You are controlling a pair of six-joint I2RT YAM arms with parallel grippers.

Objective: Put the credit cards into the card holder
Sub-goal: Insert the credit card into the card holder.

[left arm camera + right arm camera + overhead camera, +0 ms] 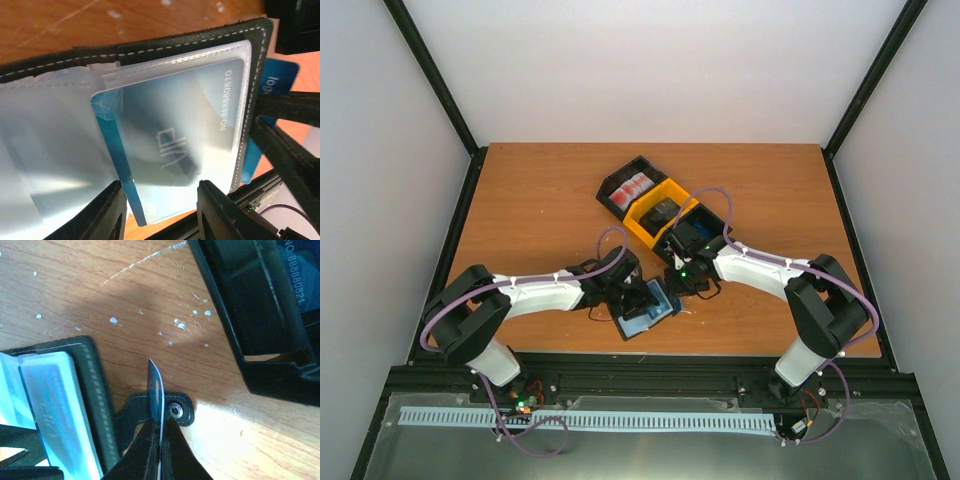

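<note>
The left arm reaches in from the 8 o'clock corner of the table [540,200], and the left gripper [623,288] sits at the 10 o'clock edge of the card holder [638,325]. In the left wrist view its two fingers [107,212] stand apart on either side of the near end of a pale blue card [175,145]. Whether they press on that card or merely flank it cannot be told.

The card holder lies open and flat on the wood near the table's 6 o'clock edge, between the two grippers. Its black stitched rim [150,47] frames clear grey-blue pockets. The pale blue card is slid most of the way into one pocket, with one end and a bright blue long edge sticking out toward the left gripper.

At the holder's 3 o'clock side in the right wrist view, the clasp tab [176,411] with its metal snap rests on the table. The right gripper [159,422] hovers over that tab, its fingers clenched on a second blue card [156,387]. This card is seen edge-on and stands upright, its free end pointing to 12 o'clock. In the top view the right gripper [678,268] is at the holder's 1 o'clock.

Farther toward 12 o'clock lie the joined bins [645,218], black, yellow and black. Red-and-white cards [634,186] rest in the far black one. The right wrist view shows a dark blue numbered card [300,270] in the black bin at 2 o'clock.
</note>
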